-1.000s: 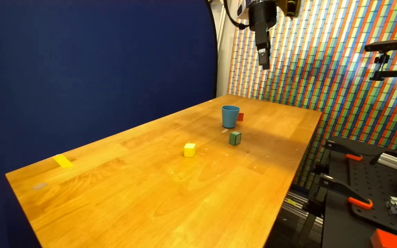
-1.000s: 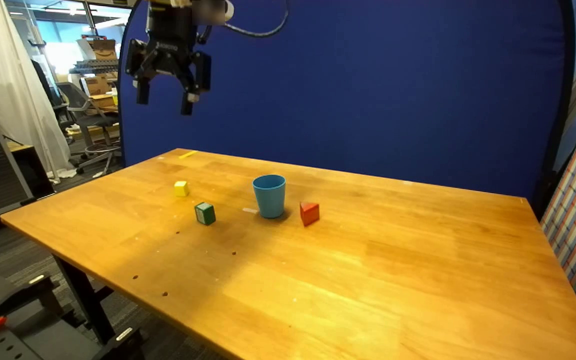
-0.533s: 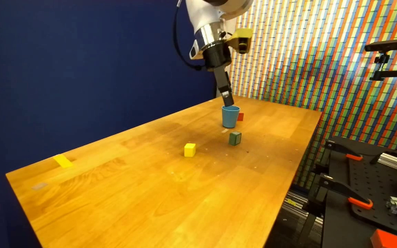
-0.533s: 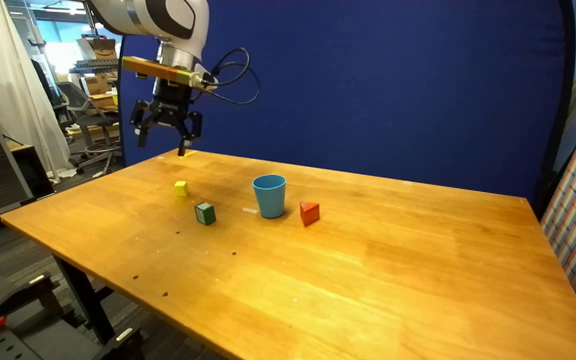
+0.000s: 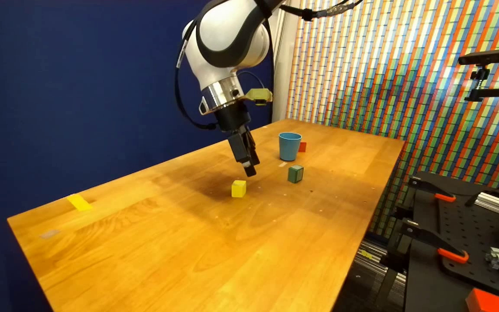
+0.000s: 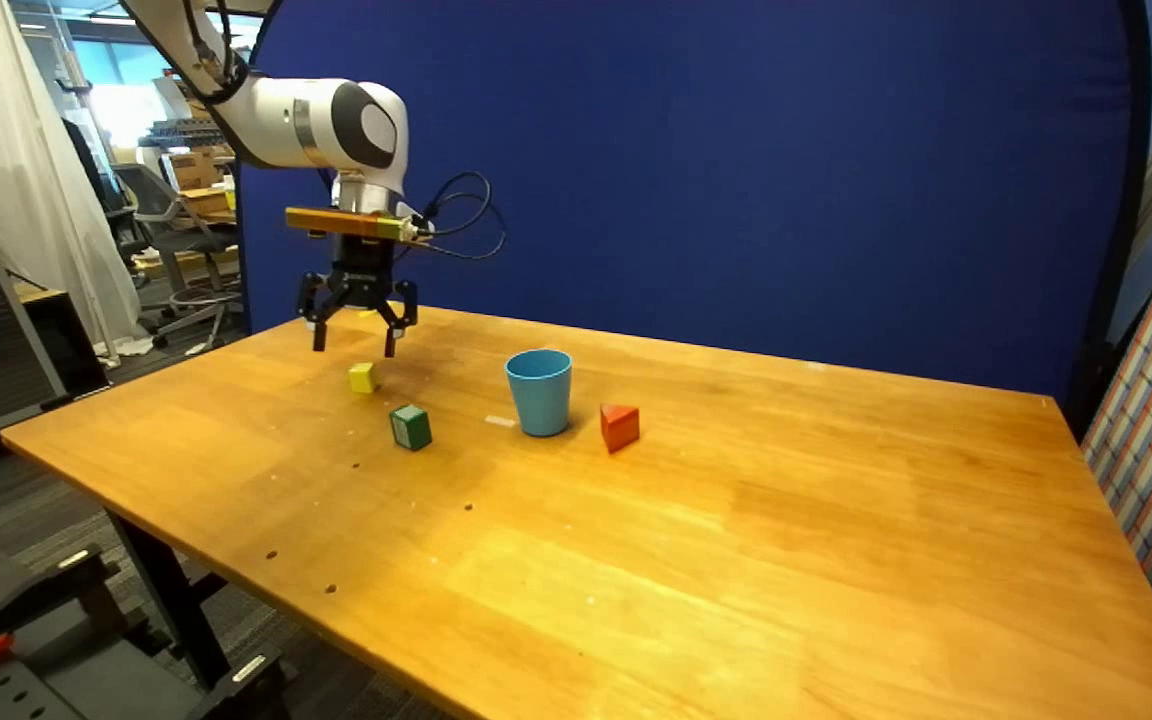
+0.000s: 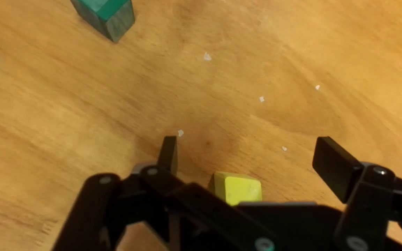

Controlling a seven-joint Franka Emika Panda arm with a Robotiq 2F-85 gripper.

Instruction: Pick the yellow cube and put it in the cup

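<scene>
The gripper (image 6: 354, 347) hung just above the yellow cube (image 6: 363, 377), which sat toward the left end of the wooden table (image 6: 736, 560) in an exterior view. Its jaws stood wide apart, clear of the cube, and in the wrist view the cube showed in the gap between them, partly hidden by the gripper's own body. The white arm (image 6: 271, 125) reached in from the left. The blue cup (image 6: 539, 395) stood upright to the right of the yellow cube and a little nearer, well apart from it. The green cube (image 6: 410, 427) lay on the near side, between the two from left to right. A red block (image 6: 619, 427) rested just right of the cup, not touching it. In an exterior view, a flat yellow tape strip (image 5: 79, 202) lay near the table's left corner
</scene>
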